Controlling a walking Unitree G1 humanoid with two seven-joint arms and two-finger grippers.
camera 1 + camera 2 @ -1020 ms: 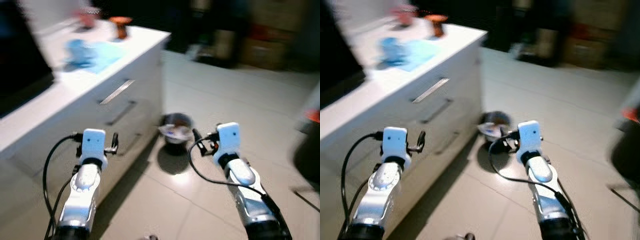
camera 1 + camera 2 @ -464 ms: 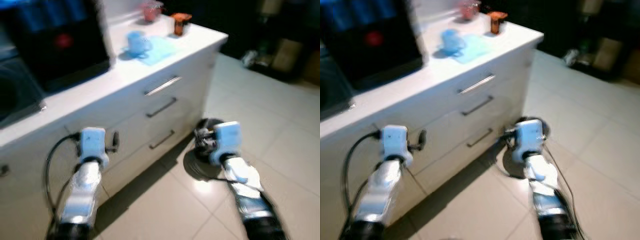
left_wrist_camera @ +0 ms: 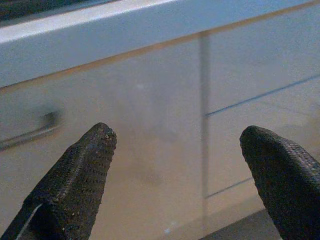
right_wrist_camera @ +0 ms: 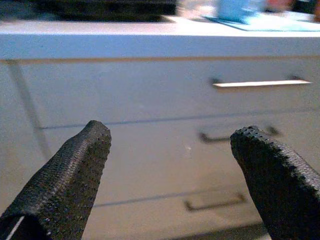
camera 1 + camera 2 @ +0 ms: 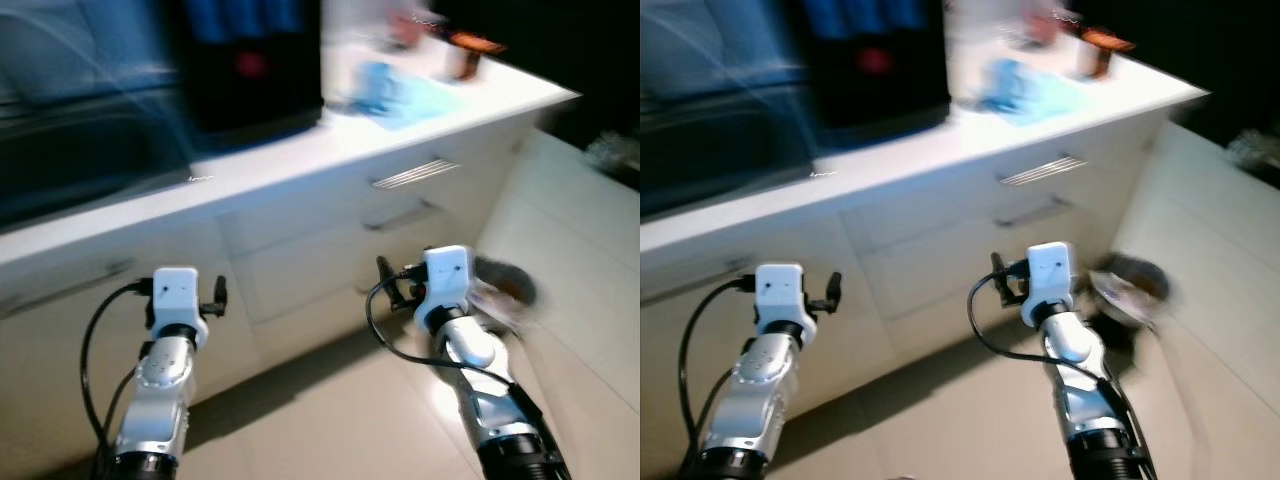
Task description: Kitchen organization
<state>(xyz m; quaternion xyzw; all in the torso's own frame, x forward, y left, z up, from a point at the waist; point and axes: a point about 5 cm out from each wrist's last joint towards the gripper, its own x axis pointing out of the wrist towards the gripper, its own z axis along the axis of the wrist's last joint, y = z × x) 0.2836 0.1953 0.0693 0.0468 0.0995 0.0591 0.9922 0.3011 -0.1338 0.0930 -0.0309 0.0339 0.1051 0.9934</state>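
Kitchen with a pale tiled floor (image 5: 330,420) and a long white table (image 5: 300,165) with drawers below, everything pretty blurry. Both arms are held out in front, empty.

The left hand (image 3: 180,165) is spread wide, its two black fingers (image 3: 75,175) far apart with nothing between them, pointing straight at a white cabinet front (image 3: 150,125). A dark handle (image 3: 30,132) sits off beside one finger.

The right hand (image 4: 170,170) is just as wide and also empty, facing the drawer stack. A silver drawer handle (image 4: 260,83) is up ahead of it, with two darker handles (image 4: 215,202) further down.

On the table, well beyond both hands, there's a big black appliance (image 5: 250,70) with a red spot, and past it a blue cup (image 5: 375,82) on a light blue cloth (image 5: 420,100). Further along are a brown jar (image 5: 462,55) and something reddish (image 5: 1045,25) I can't make out.

Down on the floor, just past the right hand, there's a round trash bin (image 5: 1130,290), smeared by blur
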